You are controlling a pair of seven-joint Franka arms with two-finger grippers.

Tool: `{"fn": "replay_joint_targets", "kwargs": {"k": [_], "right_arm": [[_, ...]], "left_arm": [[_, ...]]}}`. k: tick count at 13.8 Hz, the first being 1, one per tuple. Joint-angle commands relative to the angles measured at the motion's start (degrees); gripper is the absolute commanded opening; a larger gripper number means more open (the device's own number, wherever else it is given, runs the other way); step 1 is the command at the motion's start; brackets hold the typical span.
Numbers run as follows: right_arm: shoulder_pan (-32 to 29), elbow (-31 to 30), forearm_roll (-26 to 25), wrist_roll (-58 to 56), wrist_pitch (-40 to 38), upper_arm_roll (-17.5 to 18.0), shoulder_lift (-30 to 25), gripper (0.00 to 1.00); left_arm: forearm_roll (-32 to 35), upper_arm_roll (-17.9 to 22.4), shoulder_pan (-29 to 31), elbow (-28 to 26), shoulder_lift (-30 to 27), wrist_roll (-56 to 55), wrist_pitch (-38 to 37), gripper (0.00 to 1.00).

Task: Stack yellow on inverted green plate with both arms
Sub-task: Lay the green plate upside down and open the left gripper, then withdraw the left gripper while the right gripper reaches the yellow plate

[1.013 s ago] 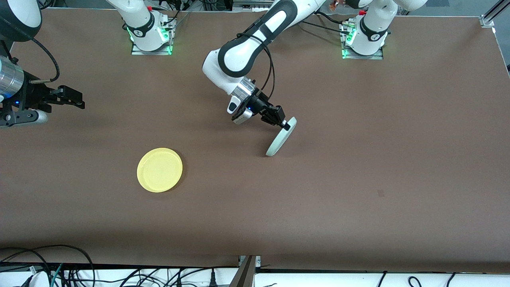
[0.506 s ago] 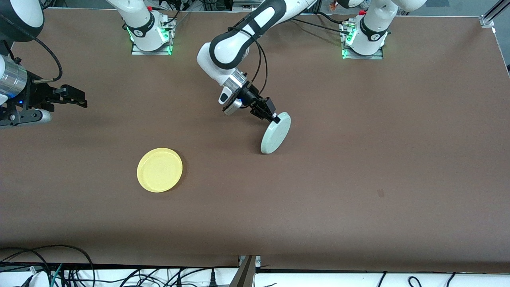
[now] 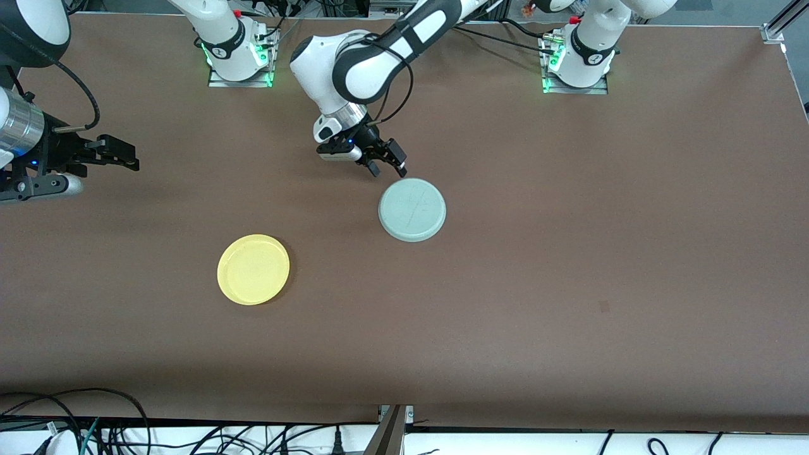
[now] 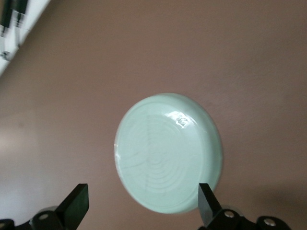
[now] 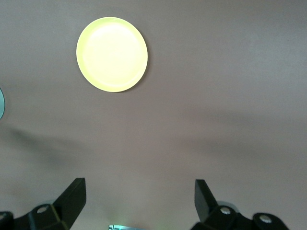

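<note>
The green plate [image 3: 412, 210] lies flat and upside down mid-table, a faint line crossing its underside. My left gripper [image 3: 387, 165] hangs open just off the plate's rim on the side toward the arm bases, holding nothing. In the left wrist view the plate [image 4: 168, 153] fills the middle, with the left gripper [image 4: 142, 199] spread wide around its near edge without touching it. The yellow plate [image 3: 253, 269] sits rim-up, nearer the front camera and toward the right arm's end. My right gripper [image 3: 123, 155] waits open over bare table at that end. The right wrist view shows the yellow plate [image 5: 112, 54] far from the right gripper [image 5: 139, 194].
The brown table [image 3: 569, 253] carries only the two plates. Both arm bases [image 3: 240, 57] stand with green lights along the edge farthest from the front camera. Cables [image 3: 95, 417] lie off the table's front edge. A small dark mark [image 3: 603, 306] is on the tabletop.
The left gripper opened and let go of the green plate, which tipped from standing on edge to lying flat, underside up. The left gripper drew back toward the bases. The right arm barely moved.
</note>
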Motion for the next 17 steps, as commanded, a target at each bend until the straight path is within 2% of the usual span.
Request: {"fn": "replay_joint_targets", "kwargs": {"k": [1,4,7,9,14,16,17], "right_arm": [[0.0,-0.4,0.9,0.2,-0.4,-0.2,-0.4,1.00],[0.0,-0.4,0.9,0.1,-0.1,-0.2,0.2,1.00],[0.1,-0.5,1.1,0.1,1.3,-0.2,2.5,1.00],[0.0,-0.9,3.4,-0.1,3.8,-0.2,4.6,1.00],[0.1,-2.9,3.5,-0.7,11.9,-0.2,10.3,1.00],[0.4,-3.0,3.2,-0.8,15.8,0.0,13.9,1.00],[0.4,-3.1,3.2,-0.8,17.8,-0.1,15.5,1.00]], "left_arm": [[-3.8,-0.6,3.5,1.5,0.1,0.8,1.7,1.00],[-12.8,-0.6,11.6,1.3,-4.2,2.4,1.6,1.00],[-19.3,-0.4,21.8,0.5,-10.6,12.6,-1.0,1.00],[-19.3,-0.4,27.8,0.3,-14.2,17.6,-5.8,1.00],[-22.4,-0.7,43.8,-0.6,-20.3,34.6,-11.6,1.00],[-27.1,-0.4,47.8,-1.1,-22.3,42.2,-15.1,1.00],[-27.2,-0.5,49.2,-1.7,-23.3,44.2,-17.3,1.00]]}}
